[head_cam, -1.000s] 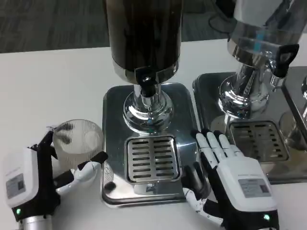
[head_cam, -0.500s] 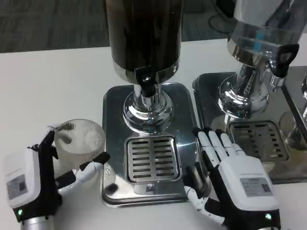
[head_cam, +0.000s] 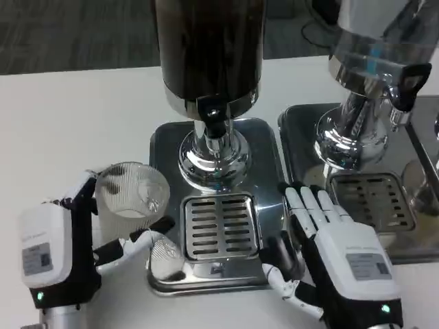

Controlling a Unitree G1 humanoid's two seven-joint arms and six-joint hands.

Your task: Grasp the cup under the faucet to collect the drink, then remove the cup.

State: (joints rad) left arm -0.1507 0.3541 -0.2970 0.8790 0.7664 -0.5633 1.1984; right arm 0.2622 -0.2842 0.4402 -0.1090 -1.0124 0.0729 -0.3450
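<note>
Left hand point(head_cam: 58, 253) fingers wrapped around ribbed glass cup point(head_cam: 132, 199), seemingly lifted, beside drip grate point(head_cam: 221, 226), right hand point(head_cam: 339, 260) flat, fingers apart, on dispenser base point(head_cam: 271, 171)

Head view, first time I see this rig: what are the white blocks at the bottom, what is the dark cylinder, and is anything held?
The camera sits on a humanoid robot's head or chest and looks down at a white table. The two white blocks are the backs of its hands, on silver forearms.

The left hand grips a clear ribbed cup at the left edge of a shiny metal base. The cup looks empty and is not yet under the faucet.

The right hand holds nothing; its fingers lie spread over the right edge of that base.

The dark cylinder is a drink dispenser filled with a dark drink. Below its faucet is a slotted drip grate. A second dispenser, with a clear tank, stands to the right on its own base.
</note>
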